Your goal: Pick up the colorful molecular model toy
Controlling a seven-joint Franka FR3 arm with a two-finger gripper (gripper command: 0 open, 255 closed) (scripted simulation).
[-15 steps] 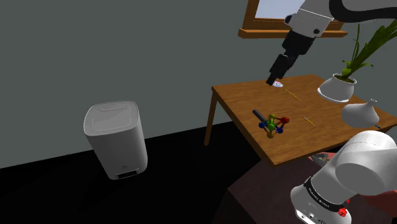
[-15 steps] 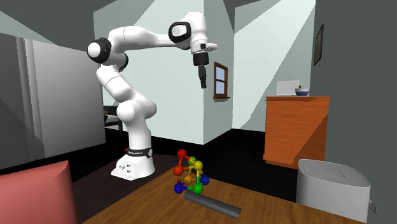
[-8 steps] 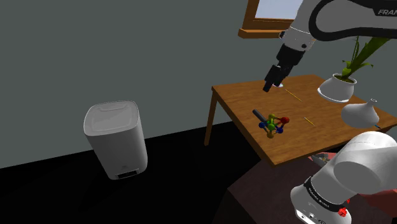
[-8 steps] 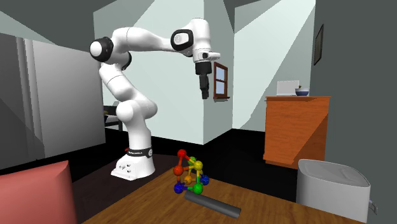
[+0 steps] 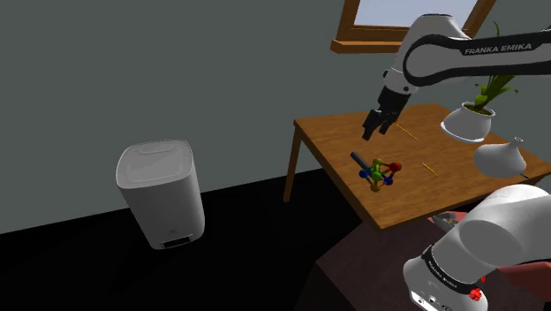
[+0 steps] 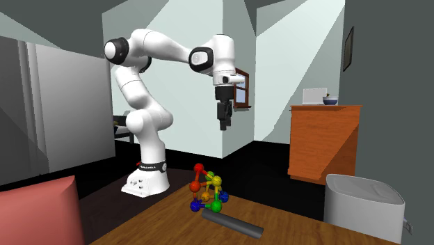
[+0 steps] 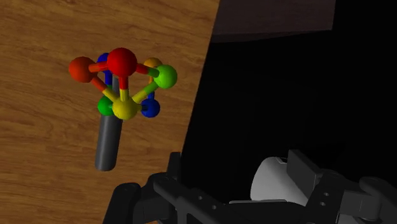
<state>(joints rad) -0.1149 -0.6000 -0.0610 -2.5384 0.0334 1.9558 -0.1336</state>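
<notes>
The molecular model toy (image 5: 380, 171) is a cluster of red, orange, yellow, green and blue balls joined by coloured rods. It stands on the wooden table (image 5: 415, 132) near the edge at the shoulder view's left. It also appears in the second exterior view (image 6: 207, 189) and ahead of the fingers in the wrist view (image 7: 124, 86). My black gripper (image 5: 372, 132) hangs in the air above the table, behind and above the toy, clear of it. Its fingers stand apart with nothing between them. In the second exterior view the gripper (image 6: 224, 124) is well above the toy.
A dark grey cylinder (image 5: 358, 159) lies against the toy (image 6: 231, 223). A white pot with a green plant (image 5: 468, 119) and a white vase (image 5: 501, 157) stand on the table's far side. A white bin (image 5: 163, 193) sits on the black floor beyond the table edge. An orange cabinet (image 6: 323, 143) stands against the wall.
The arm has swung lower, bringing the gripper down closer to the table and the toy. The toy and cylinder have not moved.
</notes>
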